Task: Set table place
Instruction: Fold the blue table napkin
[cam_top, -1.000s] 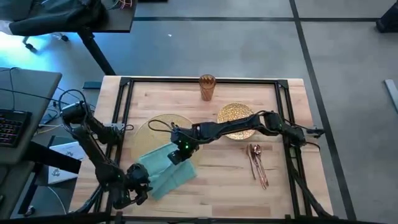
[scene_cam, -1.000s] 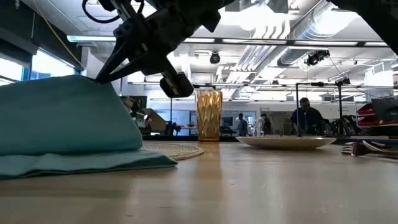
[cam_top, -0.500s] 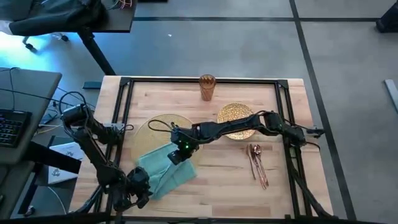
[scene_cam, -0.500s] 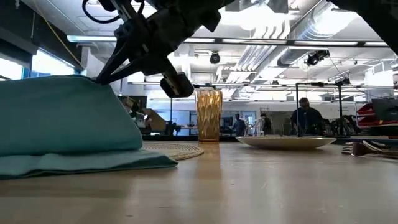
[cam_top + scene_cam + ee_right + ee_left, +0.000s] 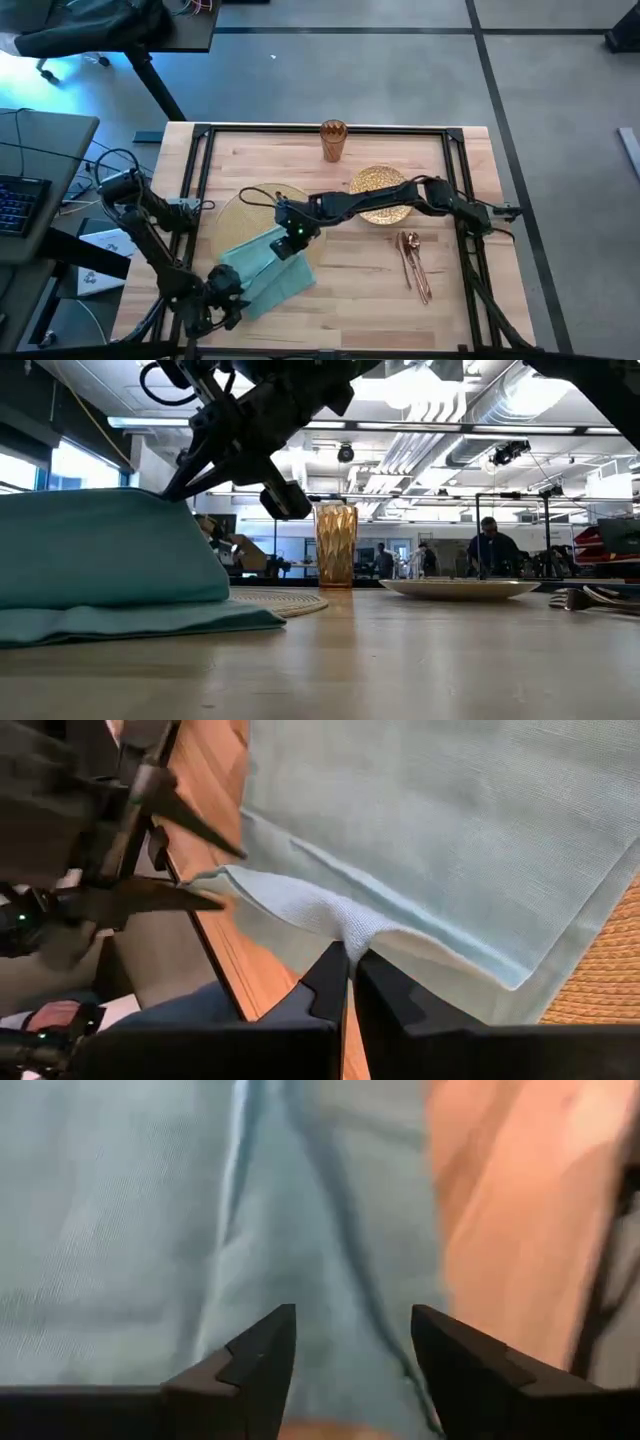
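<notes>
From above, you can see the right gripper (image 5: 287, 243) has drifted slightly up the table (image 5: 350, 300) since a second ago, its wrist now a touch farther onto the placemat (image 5: 240, 205), while the left gripper (image 5: 228, 296) has moved a little away from the table's near left corner. The teal napkin (image 5: 262, 275) lies half on the placemat's near edge and half on bare wood, with the right gripper on its far edge and the left gripper at its near left edge. Taking the placemat as your landmark, the gold plate (image 5: 373, 183) sits just to its right with nothing visible on it, the amber cup (image 5: 333, 140) stands beyond it near the far rail, and the spoon and knife (image 5: 414, 262) lie well to its right. At table height, the napkin (image 5: 100, 550) is lifted into a tall teal fold at the placemat's (image 5: 285, 600) near side, and the right gripper (image 5: 180, 485) has tilted slightly at the fold's peak; you cannot tell what the cup (image 5: 335, 546) holds. In your left wrist view, the fingers (image 5: 250, 1365) are spread apart over the napkin (image 5: 130, 1220), gripping nothing. In your right wrist view, the fingers (image 5: 325, 985) are pressed together, pinching a raised ridge of the napkin (image 5: 430, 830).
</notes>
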You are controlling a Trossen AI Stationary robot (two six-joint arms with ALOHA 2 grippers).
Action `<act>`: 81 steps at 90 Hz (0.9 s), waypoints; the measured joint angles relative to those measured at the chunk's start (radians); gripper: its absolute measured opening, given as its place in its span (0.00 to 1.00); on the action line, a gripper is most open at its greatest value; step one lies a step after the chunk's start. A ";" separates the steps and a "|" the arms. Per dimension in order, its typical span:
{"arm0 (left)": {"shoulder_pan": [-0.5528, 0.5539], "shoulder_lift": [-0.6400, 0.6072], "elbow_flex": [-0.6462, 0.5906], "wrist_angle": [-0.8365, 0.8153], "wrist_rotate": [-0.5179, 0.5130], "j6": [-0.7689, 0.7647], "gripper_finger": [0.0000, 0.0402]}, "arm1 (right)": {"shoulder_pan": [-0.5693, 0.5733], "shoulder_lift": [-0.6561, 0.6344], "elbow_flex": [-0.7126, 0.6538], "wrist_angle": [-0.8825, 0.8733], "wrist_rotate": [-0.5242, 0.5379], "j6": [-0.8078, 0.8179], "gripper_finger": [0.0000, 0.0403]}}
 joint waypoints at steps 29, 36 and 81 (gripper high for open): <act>0.016 -0.005 0.037 -0.042 0.117 0.038 0.27 | 0.000 0.000 0.000 -0.002 0.000 -0.016 0.00; 0.022 -0.026 0.051 -0.089 0.127 0.055 0.14 | 0.000 0.000 0.000 -0.001 0.001 -0.018 0.00; 0.126 -0.359 0.248 -1.178 -0.029 -0.079 0.00 | -0.112 -0.002 0.168 0.048 0.259 -0.191 0.00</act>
